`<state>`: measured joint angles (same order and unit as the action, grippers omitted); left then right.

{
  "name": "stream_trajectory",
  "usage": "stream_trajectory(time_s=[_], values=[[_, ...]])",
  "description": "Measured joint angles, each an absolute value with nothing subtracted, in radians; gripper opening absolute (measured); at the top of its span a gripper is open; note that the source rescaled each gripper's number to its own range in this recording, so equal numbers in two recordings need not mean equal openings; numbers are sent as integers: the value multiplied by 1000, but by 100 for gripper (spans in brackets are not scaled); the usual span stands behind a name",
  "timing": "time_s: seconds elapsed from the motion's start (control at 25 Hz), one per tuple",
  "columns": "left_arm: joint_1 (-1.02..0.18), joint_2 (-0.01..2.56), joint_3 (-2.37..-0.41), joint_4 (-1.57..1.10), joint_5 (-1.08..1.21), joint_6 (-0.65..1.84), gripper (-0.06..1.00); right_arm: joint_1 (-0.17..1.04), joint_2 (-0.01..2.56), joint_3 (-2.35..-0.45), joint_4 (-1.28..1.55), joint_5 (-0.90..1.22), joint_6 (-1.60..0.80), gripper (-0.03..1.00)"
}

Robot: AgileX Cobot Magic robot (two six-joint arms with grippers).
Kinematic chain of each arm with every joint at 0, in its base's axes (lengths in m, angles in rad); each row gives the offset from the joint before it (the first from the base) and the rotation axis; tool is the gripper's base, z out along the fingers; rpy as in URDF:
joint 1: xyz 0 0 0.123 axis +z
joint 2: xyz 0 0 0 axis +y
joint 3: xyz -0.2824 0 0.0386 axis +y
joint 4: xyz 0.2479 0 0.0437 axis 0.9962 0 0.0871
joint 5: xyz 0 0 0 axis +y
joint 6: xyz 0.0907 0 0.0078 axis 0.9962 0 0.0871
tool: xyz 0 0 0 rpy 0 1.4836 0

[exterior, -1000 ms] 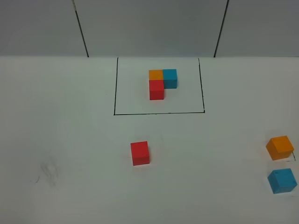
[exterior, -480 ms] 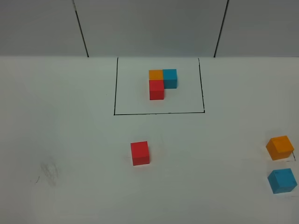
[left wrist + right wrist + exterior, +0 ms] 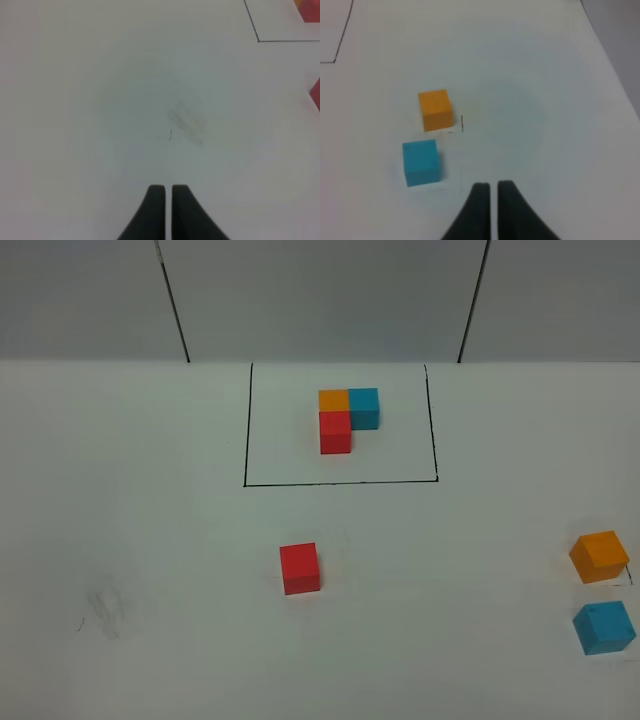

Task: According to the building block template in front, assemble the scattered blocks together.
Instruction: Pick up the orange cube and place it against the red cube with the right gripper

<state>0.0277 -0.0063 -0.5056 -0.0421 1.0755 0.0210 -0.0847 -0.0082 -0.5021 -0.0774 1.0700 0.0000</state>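
Observation:
The template (image 3: 345, 415) is an L of orange, blue and red cubes inside a black drawn rectangle (image 3: 340, 482) at the back middle. A loose red cube (image 3: 300, 568) sits in front of the rectangle; its edge shows in the left wrist view (image 3: 316, 93). A loose orange cube (image 3: 599, 556) (image 3: 435, 109) and a loose light blue cube (image 3: 604, 628) (image 3: 421, 162) sit apart on the right. My left gripper (image 3: 165, 189) is shut and empty over bare table. My right gripper (image 3: 490, 186) is shut and empty, high over the table. Neither gripper shows in the exterior view.
The white table (image 3: 150, 540) has a faint grey smudge (image 3: 105, 608) at the front left, also in the left wrist view (image 3: 187, 120). A grey wall (image 3: 320, 300) with two dark seams stands behind. The table's right edge (image 3: 615, 75) runs well to the right of the orange and blue cubes.

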Motion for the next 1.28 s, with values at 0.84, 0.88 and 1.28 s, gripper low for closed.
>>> stream_trajectory(time_s=[0.84, 0.88, 1.28], values=[[28, -6, -506, -42, 1076, 21, 0, -85, -8, -502, -97, 1070, 0, 1], [28, -6, -506, -42, 1076, 21, 0, -85, -8, -502, -97, 1070, 0, 1], [28, -6, -506, -42, 1076, 21, 0, -85, -8, -502, -112, 1070, 0, 1]])
